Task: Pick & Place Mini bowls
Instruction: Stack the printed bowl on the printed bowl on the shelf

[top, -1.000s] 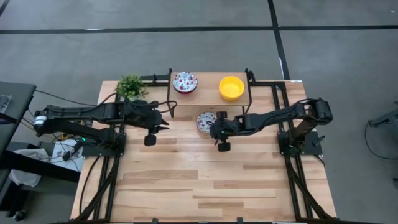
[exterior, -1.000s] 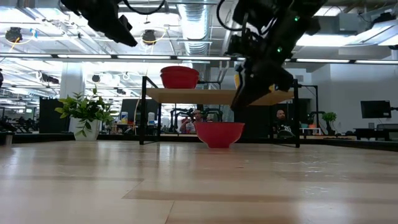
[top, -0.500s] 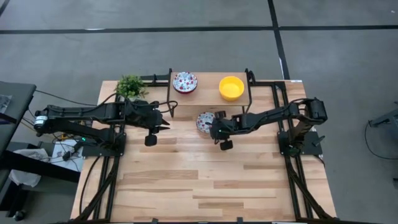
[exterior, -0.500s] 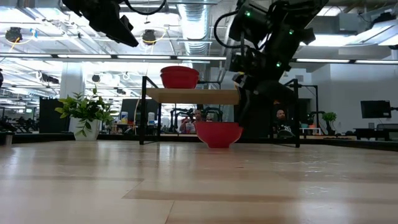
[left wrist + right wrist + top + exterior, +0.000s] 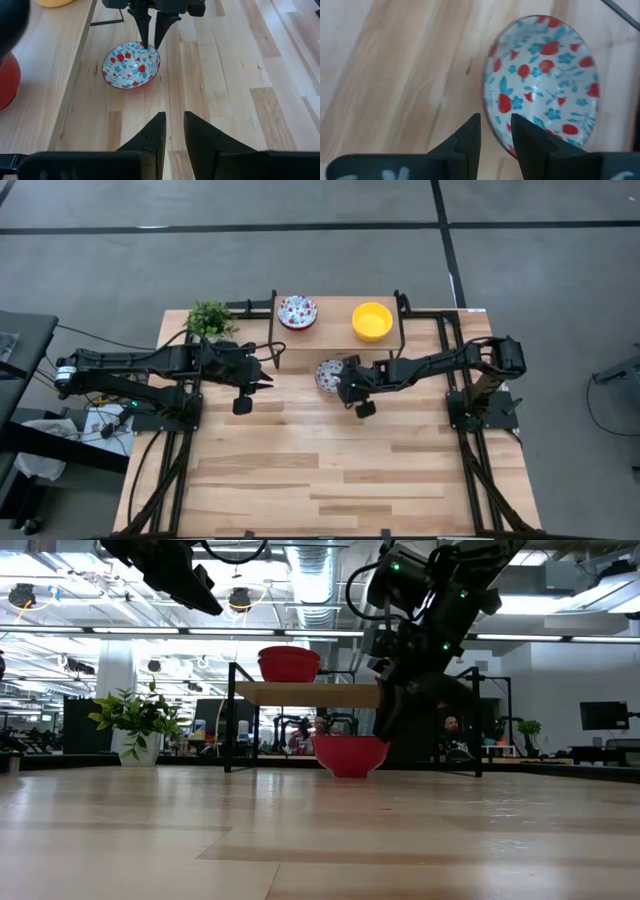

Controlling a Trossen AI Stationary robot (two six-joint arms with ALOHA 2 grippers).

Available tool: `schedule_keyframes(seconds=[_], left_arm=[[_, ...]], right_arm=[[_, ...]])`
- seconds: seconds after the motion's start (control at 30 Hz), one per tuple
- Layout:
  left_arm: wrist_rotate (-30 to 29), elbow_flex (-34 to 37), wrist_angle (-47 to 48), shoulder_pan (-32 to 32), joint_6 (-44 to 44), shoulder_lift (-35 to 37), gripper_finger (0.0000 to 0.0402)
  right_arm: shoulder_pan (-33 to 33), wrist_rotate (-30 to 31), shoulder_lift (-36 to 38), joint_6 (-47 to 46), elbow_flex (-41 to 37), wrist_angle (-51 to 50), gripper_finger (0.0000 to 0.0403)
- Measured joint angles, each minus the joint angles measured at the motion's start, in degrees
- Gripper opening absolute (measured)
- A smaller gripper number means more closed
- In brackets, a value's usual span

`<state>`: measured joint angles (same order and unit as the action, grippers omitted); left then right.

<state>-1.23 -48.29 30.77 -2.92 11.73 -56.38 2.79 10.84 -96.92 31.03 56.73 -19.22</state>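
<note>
Broadly, the wooden bench [image 5: 330, 470] carries a low shelf [image 5: 335, 330] on a dark frame at its far edge, with a small green potted plant [image 5: 210, 318] beside the shelf's left end.

On the shelf sit two mini bowls, well apart: a floral bowl [image 5: 297, 311], white with red and blue flowers inside, towards the left end, and a plain yellow bowl [image 5: 372, 320] towards the right end. Both look empty from above.

A third mini bowl, the floral bowl on the bench [image 5: 329, 375], rests on the bench top just in front of the shelf, roughly between the two arms. It is upright, red on the outside in the low view, and holds nothing.

The right hand [image 5: 349, 386] is down at this bowl's rim on the side nearer the right arm. In the right wrist view its two fingers straddle the rim, one inside the bowl and one outside, with a gap left around the rim, so the hand is released rather than clamped.

The left hand [image 5: 262, 376] hangs above the bench to the left of the bowl, well apart from it, its fingers [image 5: 152, 137] a narrow gap apart and gripping nothing.
</note>
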Motion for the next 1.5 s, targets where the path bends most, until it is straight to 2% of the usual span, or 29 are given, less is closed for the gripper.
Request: schedule_keyframes(seconds=[0.8, 1.27, 1.37, 1.5], left_arm=[[0.02, -0.02, -0.81, 0.00, -0.02, 0.00, 0.0067], [-0.72, -0.07, -1.28, 2.21, 0.00, 0.00, 0.0067], [-0.85, -0.07, -1.27, 2.21, 0.00, 0.00, 0.0067], [-0.85, -0.07, -1.28, 2.21, 0.00, 0.01, 0.0067]], right_arm=[[-1.16, -1.49, -0.03, 1.00, 0.00, -0.80, 0.0098], [-0.80, -0.59, -2.82, 0.52, -0.02, 1.83, 0.0097], [-0.64, -0.55, -2.82, 0.50, -0.03, 1.75, 0.0088], [-0.66, -0.58, -2.82, 0.47, -0.04, 1.75, 0.0052]])
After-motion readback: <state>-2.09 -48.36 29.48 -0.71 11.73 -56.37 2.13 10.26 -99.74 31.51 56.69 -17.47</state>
